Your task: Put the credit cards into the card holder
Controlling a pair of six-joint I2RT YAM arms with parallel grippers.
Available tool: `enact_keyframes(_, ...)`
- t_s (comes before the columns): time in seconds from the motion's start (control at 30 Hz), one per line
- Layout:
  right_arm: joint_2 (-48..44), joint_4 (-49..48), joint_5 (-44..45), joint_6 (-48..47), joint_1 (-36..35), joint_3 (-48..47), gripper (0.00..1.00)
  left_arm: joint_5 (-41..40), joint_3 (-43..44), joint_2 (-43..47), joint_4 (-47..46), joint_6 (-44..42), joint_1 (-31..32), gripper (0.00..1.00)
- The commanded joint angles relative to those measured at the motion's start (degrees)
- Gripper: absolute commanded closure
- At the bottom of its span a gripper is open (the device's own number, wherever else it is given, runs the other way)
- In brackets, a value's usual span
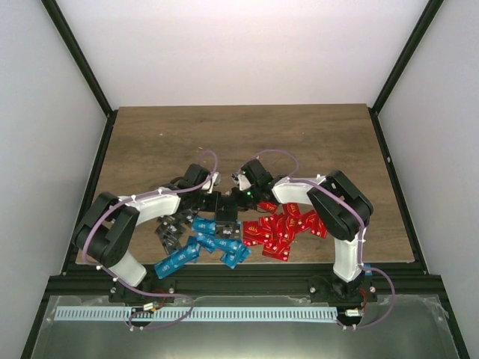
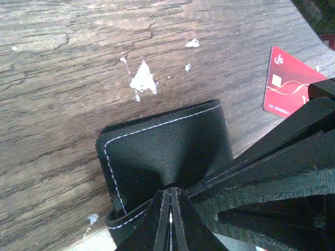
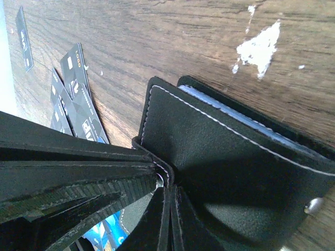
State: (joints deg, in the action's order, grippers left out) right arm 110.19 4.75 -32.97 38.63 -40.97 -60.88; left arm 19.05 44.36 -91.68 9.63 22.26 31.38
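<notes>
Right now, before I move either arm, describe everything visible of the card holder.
The card holder is black, matte and leather-like, with white stitching along rounded edges, a pale blue lining showing between its flaps and a metal snap stud. It is folded nearly shut over the wooden table. The left gripper and right gripper each pinch an edge.

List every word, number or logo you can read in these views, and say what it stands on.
Only "VIP" reads clearly.
Red cards: "VIP"; on one, a pale logo, a chip and a printed line, too blurred to read.
Dark grey cards: "VIP"; other pale markings, too small to read.
Blue cards: "VIP"; other pale marks, too small to read.
Card holder: no lettering, only white stitching and a metal snap.
</notes>
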Motion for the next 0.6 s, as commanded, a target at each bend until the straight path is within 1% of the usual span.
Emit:
enact_keyframes(0.0, 0.28, 5.94, 1.32, 0.45, -0.60, 2.68, 0.99, -1.93, 0.58, -1.21, 0.55, -0.02, 0.91, 0.95)
enact_keyframes(0.27, 0.52, 5.29, 1.15, 1.02, -0.61, 3.30, 0.99, -2.29, -0.89, 0.38, 1.73, 0.15, 2.80, 0.96)
enact_keyframes(0.57, 0.76, 4.88, 0.98, 1.34, -0.71, 3.44, 0.99, -7.72, -1.87, -1.69, 5.46, 0.50, 6.78, 0.96)
